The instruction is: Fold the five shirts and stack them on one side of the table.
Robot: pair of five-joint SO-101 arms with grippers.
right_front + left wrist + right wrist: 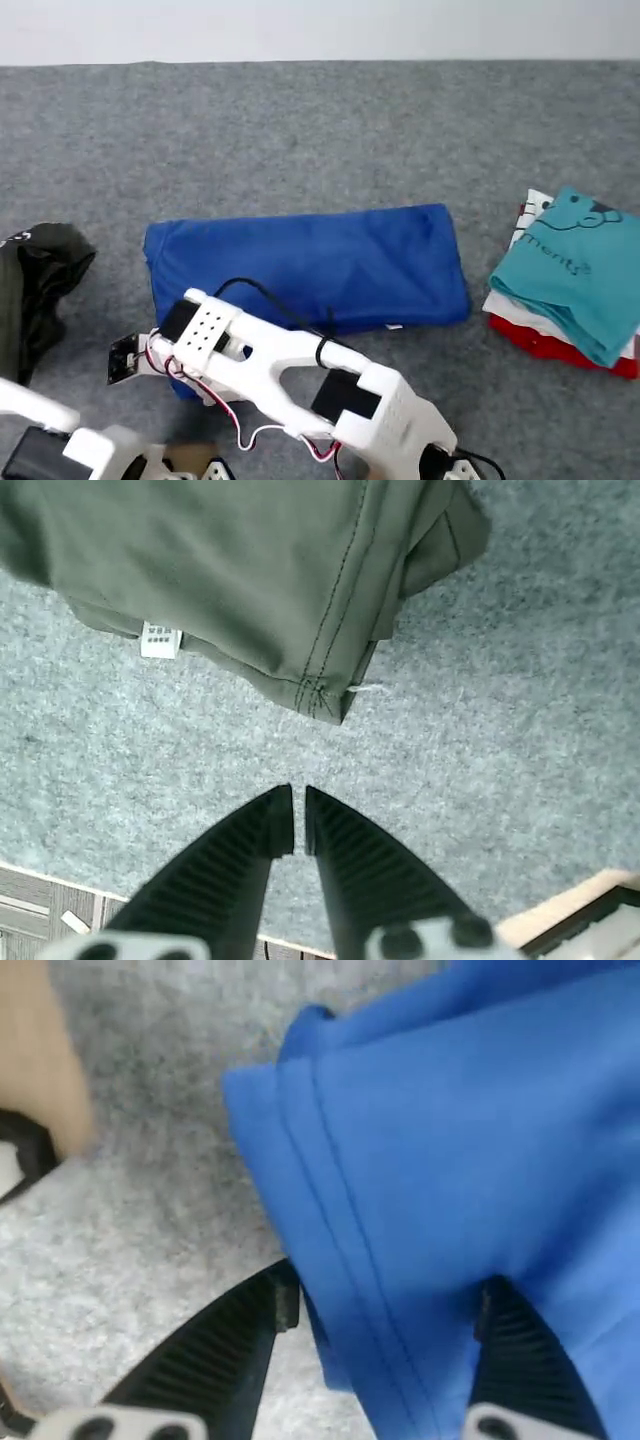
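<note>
Blue shirt (320,265): folded into a long band at the centre of the grey table (300,130), with its short ends toward 9 and 3 o'clock.
My right gripper (388,1305): jaws spread wide, one on each side of the blue shirt's stitched edge at its 8 o'clock corner, not pinching the cloth.
My left gripper (300,802): jaws drawn together with nothing between them, above bare table near the green shirt's hem.
Green shirt (35,285): a crumpled heap at the table's 9 o'clock edge.
Stack: at 3 o'clock, with the teal shirt (565,265) on top, a white shirt (505,305) beneath it and a red shirt (545,345) lowest.
</note>
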